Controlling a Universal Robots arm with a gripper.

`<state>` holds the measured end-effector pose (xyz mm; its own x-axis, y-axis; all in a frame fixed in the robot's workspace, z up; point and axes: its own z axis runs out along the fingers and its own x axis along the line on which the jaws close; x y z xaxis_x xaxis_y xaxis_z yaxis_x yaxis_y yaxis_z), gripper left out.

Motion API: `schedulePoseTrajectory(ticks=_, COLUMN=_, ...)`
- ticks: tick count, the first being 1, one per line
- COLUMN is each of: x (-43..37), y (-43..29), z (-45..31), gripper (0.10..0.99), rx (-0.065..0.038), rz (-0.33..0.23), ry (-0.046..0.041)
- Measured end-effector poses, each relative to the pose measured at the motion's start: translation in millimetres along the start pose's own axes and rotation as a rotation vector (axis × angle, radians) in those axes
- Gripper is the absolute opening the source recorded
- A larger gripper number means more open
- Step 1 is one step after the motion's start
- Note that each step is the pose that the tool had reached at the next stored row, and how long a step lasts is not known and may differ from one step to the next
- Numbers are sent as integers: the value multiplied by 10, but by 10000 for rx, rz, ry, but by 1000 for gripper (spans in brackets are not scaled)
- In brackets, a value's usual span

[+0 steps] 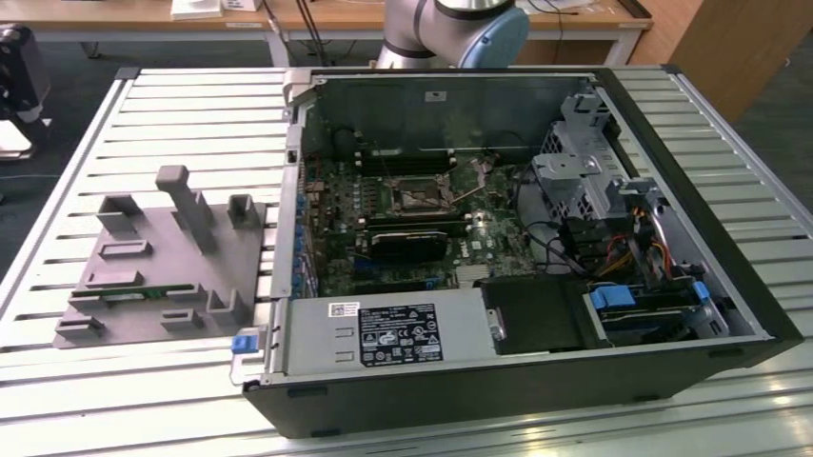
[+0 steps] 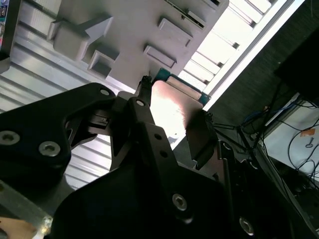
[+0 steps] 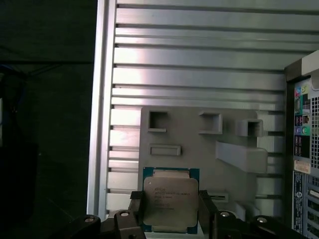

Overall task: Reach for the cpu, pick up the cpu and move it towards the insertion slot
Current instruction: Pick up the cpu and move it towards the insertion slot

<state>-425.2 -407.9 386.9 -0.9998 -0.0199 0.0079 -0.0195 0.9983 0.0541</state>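
claw (image 3: 171, 198) closed partway on cpu (image 3: 170, 206), a finger on each opposite edge; cpu flat, held up over the tray (image 3: 199, 149) near its edge. slot (image 1: 417, 195) sits mid-board in the open case (image 1: 508, 400), well apart. judge: pick done, carry in hand; transfer wants cpu kept level, grip firm

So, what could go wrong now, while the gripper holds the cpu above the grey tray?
The gripper pinches the cpu only at two opposite edges, so it might slip or tilt. The insertion slot lies inside the open computer case, close to cables and the black card, so the gripper might bump them.
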Motion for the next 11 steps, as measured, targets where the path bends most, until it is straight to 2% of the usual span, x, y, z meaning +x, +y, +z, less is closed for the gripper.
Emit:
schedulePoseTrajectory(ticks=3, x=1, y=8, z=-68, gripper=529, rx=1, rz=0, ry=3)
schedulePoseTrajectory(ticks=7, x=-4, y=12, z=-109, gripper=529, rx=-1, rz=1, ry=-1)
schedulePoseTrajectory(ticks=11, x=-86, y=11, z=-113, gripper=529, rx=0, rz=0, ry=1)
